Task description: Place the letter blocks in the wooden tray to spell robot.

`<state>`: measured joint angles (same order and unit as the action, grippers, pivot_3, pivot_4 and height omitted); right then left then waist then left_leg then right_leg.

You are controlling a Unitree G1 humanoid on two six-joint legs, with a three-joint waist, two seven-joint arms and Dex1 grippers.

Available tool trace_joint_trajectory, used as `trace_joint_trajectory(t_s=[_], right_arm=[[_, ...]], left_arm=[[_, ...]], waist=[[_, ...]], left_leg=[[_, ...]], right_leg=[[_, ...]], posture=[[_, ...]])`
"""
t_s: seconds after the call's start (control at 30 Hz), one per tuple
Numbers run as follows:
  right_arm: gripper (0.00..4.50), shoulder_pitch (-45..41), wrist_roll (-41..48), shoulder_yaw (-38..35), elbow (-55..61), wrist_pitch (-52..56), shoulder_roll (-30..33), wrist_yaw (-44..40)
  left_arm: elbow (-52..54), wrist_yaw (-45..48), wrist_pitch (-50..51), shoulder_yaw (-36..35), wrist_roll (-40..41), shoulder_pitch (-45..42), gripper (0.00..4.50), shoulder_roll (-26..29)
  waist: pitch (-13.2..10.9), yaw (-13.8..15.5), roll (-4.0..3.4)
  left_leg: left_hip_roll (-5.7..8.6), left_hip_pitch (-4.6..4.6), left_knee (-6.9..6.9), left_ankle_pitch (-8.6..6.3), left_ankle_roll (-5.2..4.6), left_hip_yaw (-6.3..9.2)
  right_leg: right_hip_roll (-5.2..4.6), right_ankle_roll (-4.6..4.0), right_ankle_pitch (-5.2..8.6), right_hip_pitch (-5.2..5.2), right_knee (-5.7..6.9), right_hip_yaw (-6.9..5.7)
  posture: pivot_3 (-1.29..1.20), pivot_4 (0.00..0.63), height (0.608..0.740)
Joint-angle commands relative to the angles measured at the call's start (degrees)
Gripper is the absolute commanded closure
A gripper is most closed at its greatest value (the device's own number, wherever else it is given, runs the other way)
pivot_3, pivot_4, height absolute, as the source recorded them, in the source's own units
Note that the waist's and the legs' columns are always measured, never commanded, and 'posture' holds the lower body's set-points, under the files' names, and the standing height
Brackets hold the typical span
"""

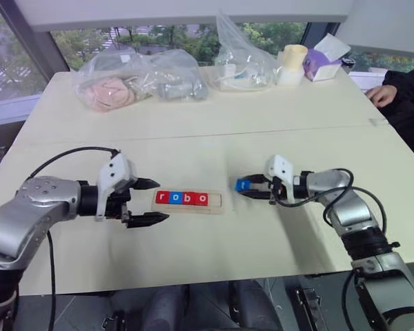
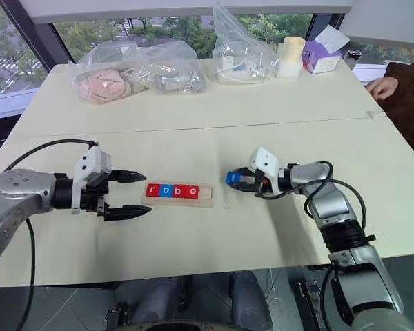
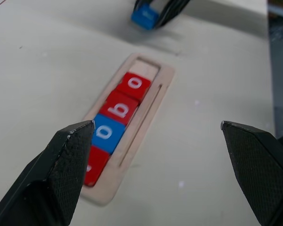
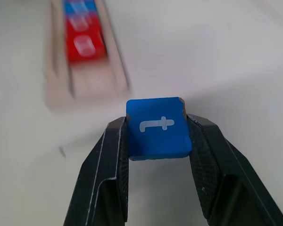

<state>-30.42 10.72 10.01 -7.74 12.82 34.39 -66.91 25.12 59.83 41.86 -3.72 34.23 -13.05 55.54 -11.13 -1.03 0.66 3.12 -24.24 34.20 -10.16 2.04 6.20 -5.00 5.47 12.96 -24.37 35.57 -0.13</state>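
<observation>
The wooden tray [image 1: 217, 201] lies across the middle of the table. It holds several letter blocks in a row: red r [image 1: 161, 198], blue o [image 1: 174, 198], red b [image 1: 187, 198] and red o [image 1: 201, 199]. The slot at its right end is bare wood. My right gripper [image 1: 242, 187] hangs a little right of that end, shut on a blue t block [image 4: 158, 127] by two opposite sides. The left gripper [image 1: 163, 200] is open at the tray's left end, one finger [image 3: 61, 165] on either side of the tray's line, holding nothing.
Clear plastic bags [image 1: 117, 83] [image 1: 245, 62] with items lie along the far edge, beside a cream roll [image 1: 291, 64] and a purple tissue box [image 1: 322, 62]. A person's hand [image 1: 381, 95] rests at the far right corner. A seam crosses the tabletop behind the tray.
</observation>
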Motion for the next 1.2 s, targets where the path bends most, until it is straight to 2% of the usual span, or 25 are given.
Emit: trace_joint_trajectory(t_s=[0.03, 0.4, 1.2], right_arm=[[3.33, -1.34, 1.05, 2.37, 4.44, 2.92, -1.22, -1.25], [3.33, -3.28, -3.61, 8.37, 0.84, -0.23, -4.83, -0.97], [3.33, -5.53, -6.44, 9.29, -6.32, -3.82, -8.73, -0.71]], left_arm=[[1.30, 0.35, -0.76, -1.51, 0.16, 1.05, 0.00, 0.66], [3.77, -1.52, 0.61, -2.54, 1.50, 2.77, 0.00, 0.23], [3.59, -4.29, -0.33, -1.79, 1.34, 4.19, 0.00, -0.81]], waist=[[0.01, 0.09, 0.02], [0.01, 0.13, 0.02], [0.01, 0.06, 0.02]], left_leg=[[0.00, 0.00, 0.00, 0.00, 0.00, 0.01], [0.03, -0.02, 0.00, 0.00, 0.01, 0.01], [0.03, 0.04, 0.01, 0.01, 0.02, -0.01]], right_leg=[[0.00, 0.00, 0.00, 0.00, 0.00, -0.01], [-0.02, 0.00, 0.00, 0.00, -0.01, -0.01], [0.01, 0.00, -0.01, 0.00, 0.09, -0.01]], posture=[[0.00, 0.150, 0.740], [0.00, 0.150, 0.740], [0.00, 0.150, 0.740]])
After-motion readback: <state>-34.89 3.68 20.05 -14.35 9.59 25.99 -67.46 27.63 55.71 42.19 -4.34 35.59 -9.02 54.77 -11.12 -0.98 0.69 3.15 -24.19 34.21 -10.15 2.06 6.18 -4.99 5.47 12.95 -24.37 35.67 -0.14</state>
